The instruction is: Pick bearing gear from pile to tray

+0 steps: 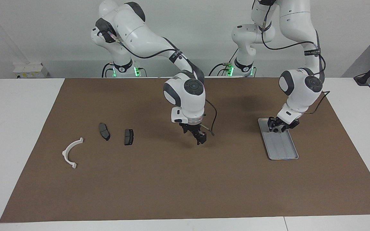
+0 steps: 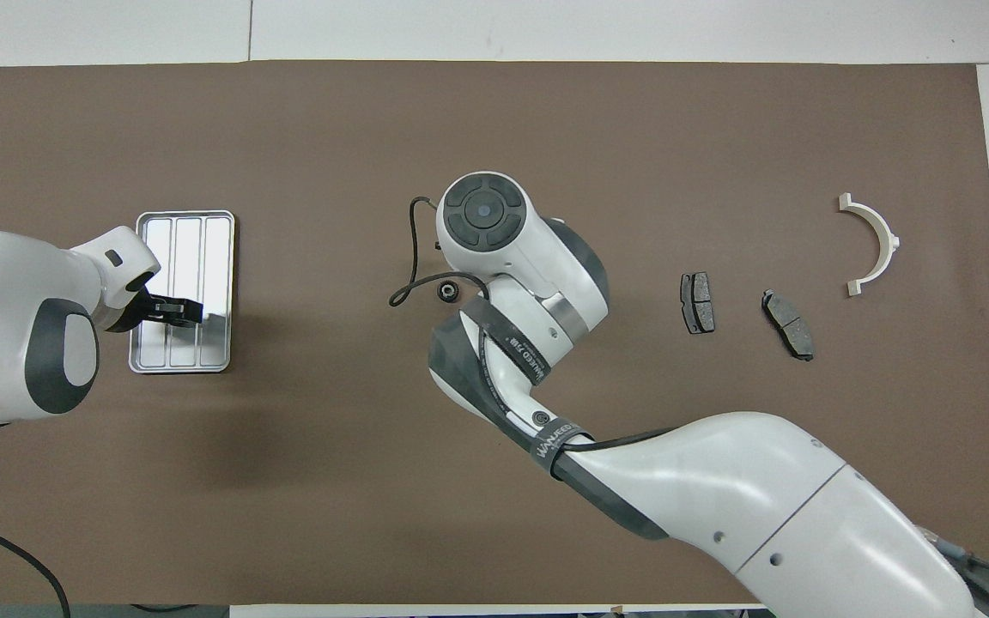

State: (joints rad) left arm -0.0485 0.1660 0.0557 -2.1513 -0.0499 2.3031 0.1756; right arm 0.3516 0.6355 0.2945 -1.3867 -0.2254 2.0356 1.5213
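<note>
The small black round bearing gear (image 2: 447, 292) is at the middle of the brown mat, right at the tip of my right gripper (image 1: 201, 139). That gripper points down, low over the mat, and is wide open. The pile lies toward the right arm's end: a white half-ring bracket (image 1: 71, 153) and two dark brake pads (image 1: 104, 131) (image 1: 128, 137). The silver ribbed tray (image 1: 283, 147) lies toward the left arm's end. My left gripper (image 1: 279, 126) is low over the end of the tray (image 2: 190, 249) nearer the robots.
A black cable (image 2: 409, 266) loops from the right wrist beside the gear. The brown mat (image 1: 172, 186) covers most of the white table.
</note>
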